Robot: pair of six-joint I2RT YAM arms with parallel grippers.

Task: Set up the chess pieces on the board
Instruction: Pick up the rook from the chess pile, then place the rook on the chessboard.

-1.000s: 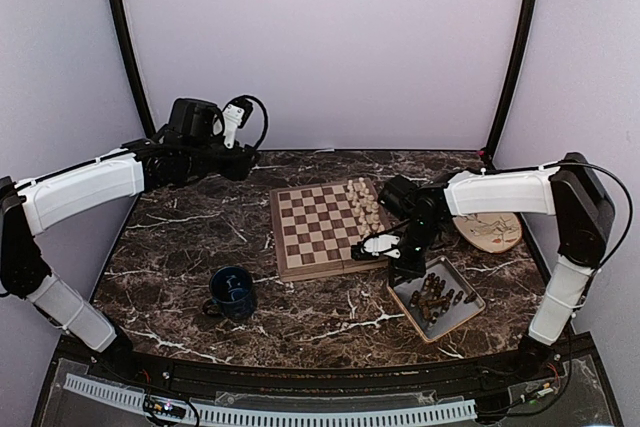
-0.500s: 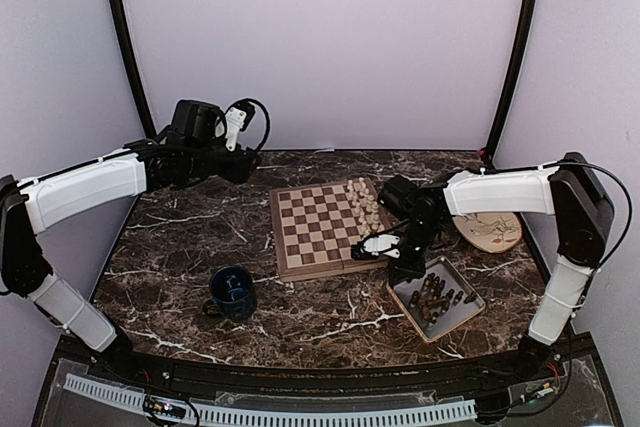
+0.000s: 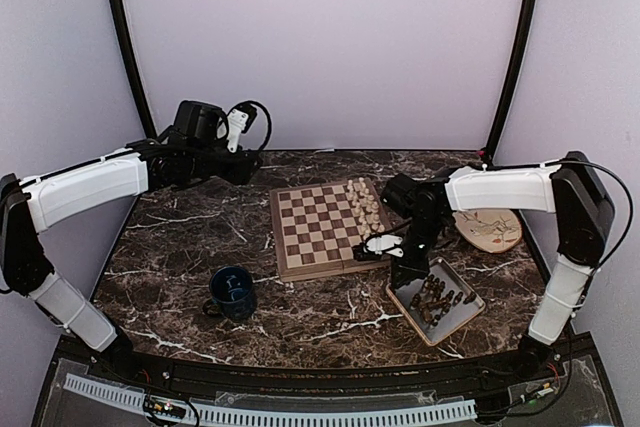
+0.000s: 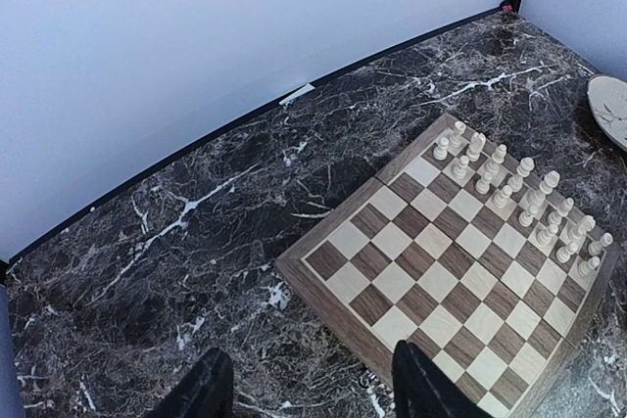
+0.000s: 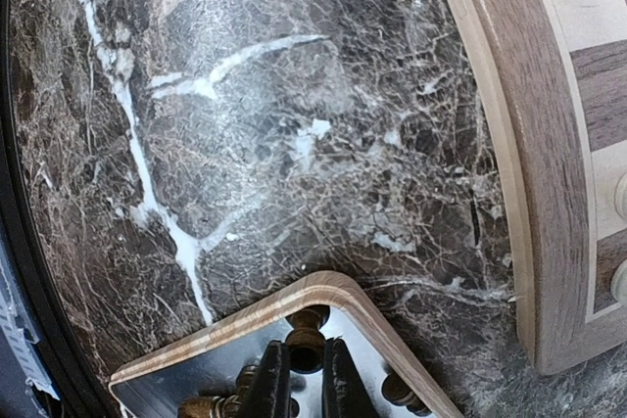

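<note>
The board (image 3: 318, 227) lies mid-table, with the cream-white chess pieces (image 3: 365, 205) in two rows along its right side, also seen from the left wrist (image 4: 519, 188). Several dark brown pieces (image 3: 436, 293) lie in a grey tray (image 3: 458, 321) right of the board. My right gripper (image 3: 405, 269) reaches down into the tray's far-left corner. In the right wrist view this gripper (image 5: 306, 381) is shut on a dark brown piece (image 5: 307, 338) just inside the tray's wooden rim (image 5: 323, 286). My left gripper (image 4: 313, 398) hangs open and empty over the marble beside the board's far-left corner (image 4: 294, 266).
A dark blue mug (image 3: 232, 292) stands on the marble in front of the board's left corner. A round beige plate (image 3: 490, 229) lies at the right, behind the tray. The board's edge (image 5: 509, 144) runs close to the tray's corner.
My right gripper's jaws have closed on the dark piece in the tray's corner. The left arm has hardly moved.
</note>
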